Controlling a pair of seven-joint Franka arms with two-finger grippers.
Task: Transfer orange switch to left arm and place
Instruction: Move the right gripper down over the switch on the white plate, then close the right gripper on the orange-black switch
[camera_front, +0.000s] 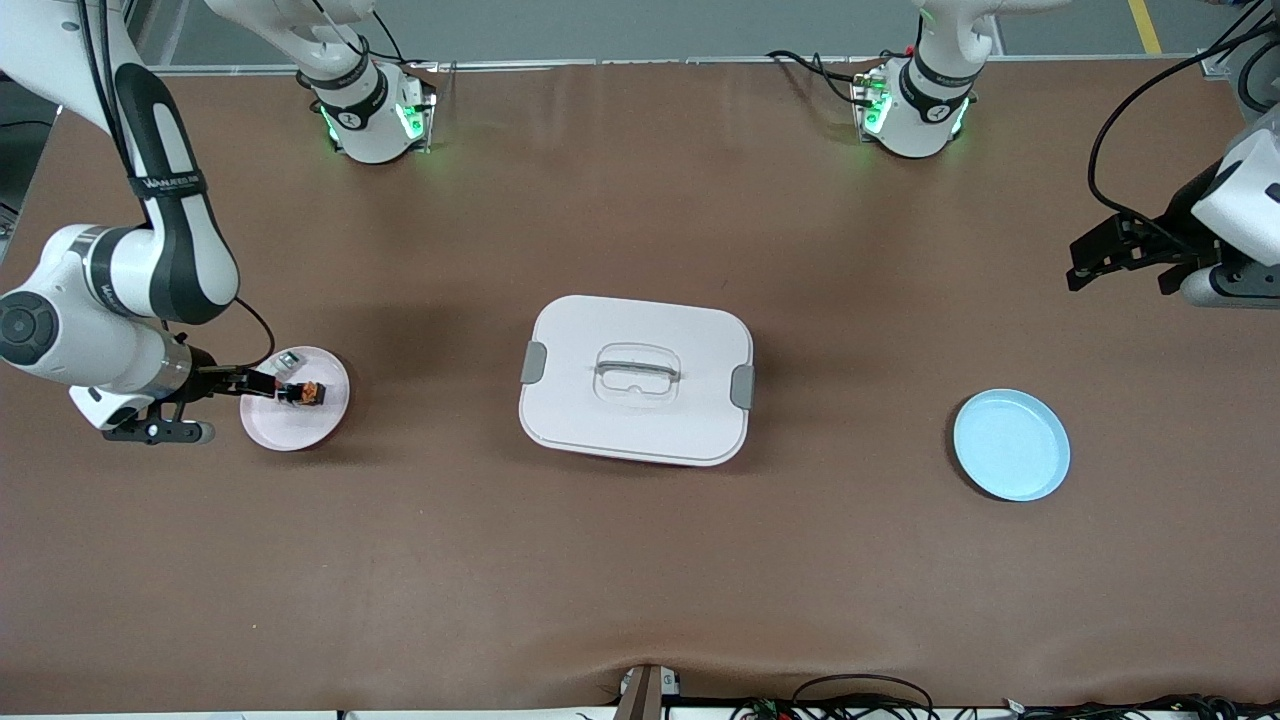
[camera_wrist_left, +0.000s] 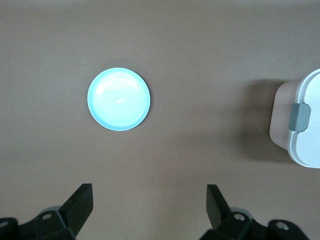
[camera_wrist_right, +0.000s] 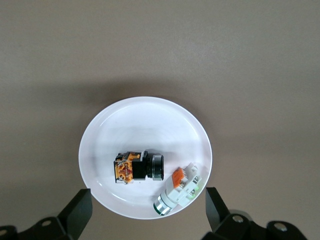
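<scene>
The orange switch (camera_front: 305, 393), a small black block with orange markings (camera_wrist_right: 134, 167), lies on a pale round plate (camera_front: 300, 428) toward the right arm's end of the table. My right gripper (camera_front: 258, 381) hangs open just above that plate's edge (camera_wrist_right: 148, 206), nothing between its fingers. The white box (camera_front: 637, 378) with grey latches sits mid-table; one end shows in the left wrist view (camera_wrist_left: 306, 120). My left gripper (camera_front: 1090, 258) hovers open and empty (camera_wrist_left: 149, 201) over bare table at the left arm's end.
A whitish-grey part (camera_wrist_right: 181, 191) with a red-orange bit lies on the same plate beside the switch (camera_front: 290, 360). A light blue plate (camera_front: 1010, 445) (camera_wrist_left: 119, 99), with nothing on it, rests toward the left arm's end. Cables run along the table's near edge.
</scene>
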